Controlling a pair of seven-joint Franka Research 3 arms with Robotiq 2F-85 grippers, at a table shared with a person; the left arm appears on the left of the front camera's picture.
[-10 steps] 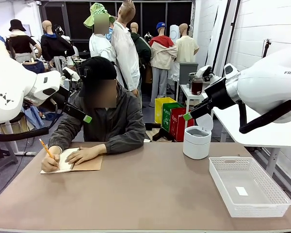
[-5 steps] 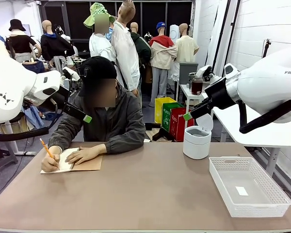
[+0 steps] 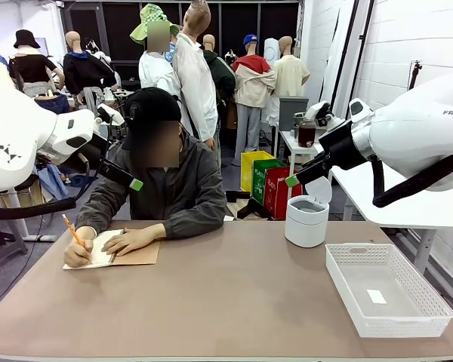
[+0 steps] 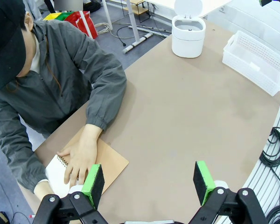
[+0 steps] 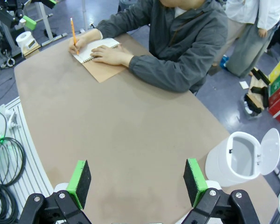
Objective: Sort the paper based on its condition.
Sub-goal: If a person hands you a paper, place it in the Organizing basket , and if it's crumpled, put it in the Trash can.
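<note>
Across the surface (image 3: 234, 302), on our far left, the person's hands (image 3: 132, 241) pin the paper (image 3: 100, 250) in the notebook (image 3: 140, 257). Our left pincer (image 4: 148, 175) and right pincer (image 5: 136, 175) hang wide and empty. If we reach in too early, we risk bumping the hand with the pencil (image 3: 70, 228).

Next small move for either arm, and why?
Probably just wait: the person's hand lies on the notebook, the other writing with a pencil, so its page is not free to pick. The left gripper and right gripper hang open above the table.
</note>
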